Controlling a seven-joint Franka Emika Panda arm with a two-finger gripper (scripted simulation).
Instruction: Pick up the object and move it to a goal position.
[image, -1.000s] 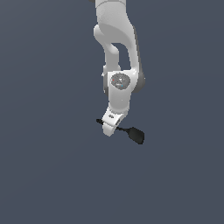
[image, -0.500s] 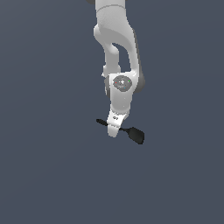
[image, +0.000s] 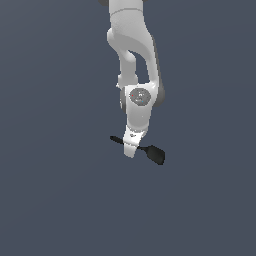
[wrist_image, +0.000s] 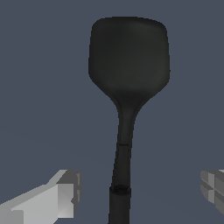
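Note:
The object, a small black spatula (image: 156, 153), lies on the flat grey floor with its oblong head toward the exterior view's right and its thin handle toward the left. The white arm comes down from above, and my gripper (image: 130, 150) sits over the middle of the handle, hiding that part. In the wrist view the spatula (wrist_image: 128, 61) runs up the middle of the frame. Its handle runs between my two fingers (wrist_image: 61, 194), which stand wide apart on either side without touching it. My gripper (wrist_image: 140, 190) is open and holds nothing.
A plain dark grey floor (image: 55, 190) spreads all around. No other objects, edges or goal marker show in either view.
The gripper has shifted slightly to the exterior view's right and come down a little over the spatula's handle. The spatula has not moved.

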